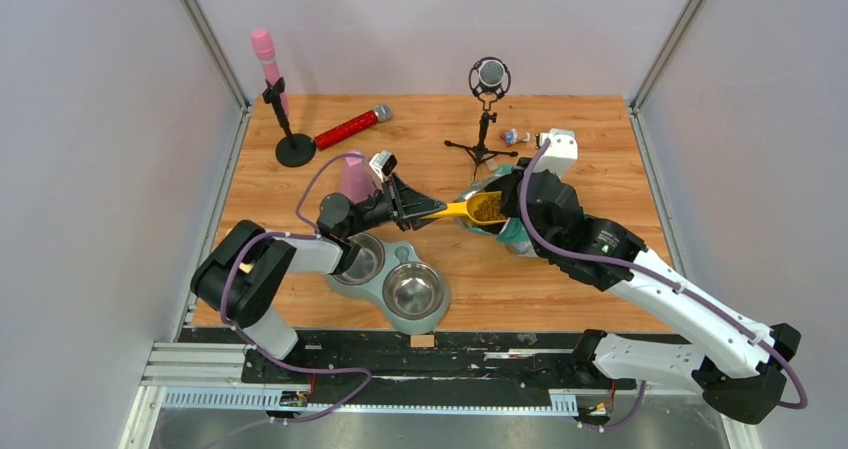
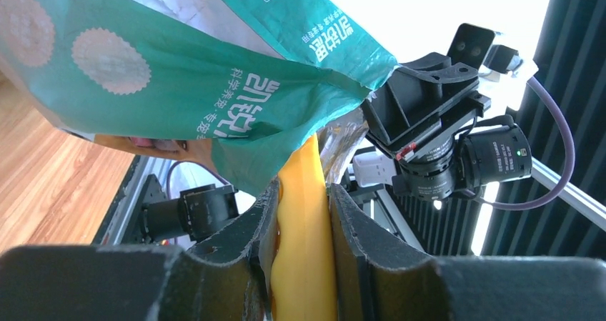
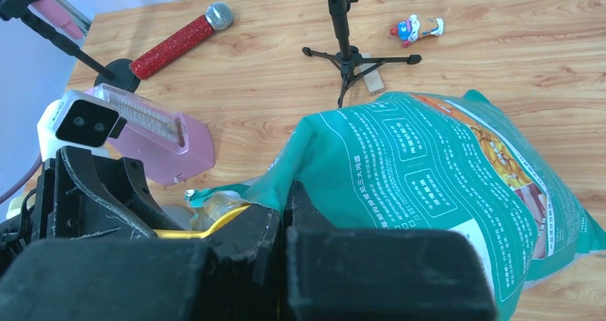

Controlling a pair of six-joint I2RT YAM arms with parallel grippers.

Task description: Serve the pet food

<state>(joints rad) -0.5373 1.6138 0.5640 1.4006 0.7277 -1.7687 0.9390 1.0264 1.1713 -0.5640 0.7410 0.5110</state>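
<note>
A yellow scoop (image 1: pixel 470 209) holds a heap of brown kibble (image 1: pixel 488 207) at the mouth of the teal pet food bag (image 1: pixel 512 231). My left gripper (image 1: pixel 420 209) is shut on the scoop's handle (image 2: pixel 306 221); the bag (image 2: pixel 214 71) hangs over it in the left wrist view. My right gripper (image 1: pixel 520 194) is shut on the bag's top edge (image 3: pixel 314 185), holding it up; the bag's body (image 3: pixel 443 178) hangs down from it. A grey double bowl feeder (image 1: pixel 395 287) with two steel bowls sits below and left of the scoop.
A pink box (image 1: pixel 355 177) stands behind my left gripper. A pink microphone on a stand (image 1: pixel 275 89), a red microphone (image 1: pixel 350 127), a black microphone on a tripod (image 1: pixel 488 109) and a small toy figure (image 1: pixel 514 136) sit at the back.
</note>
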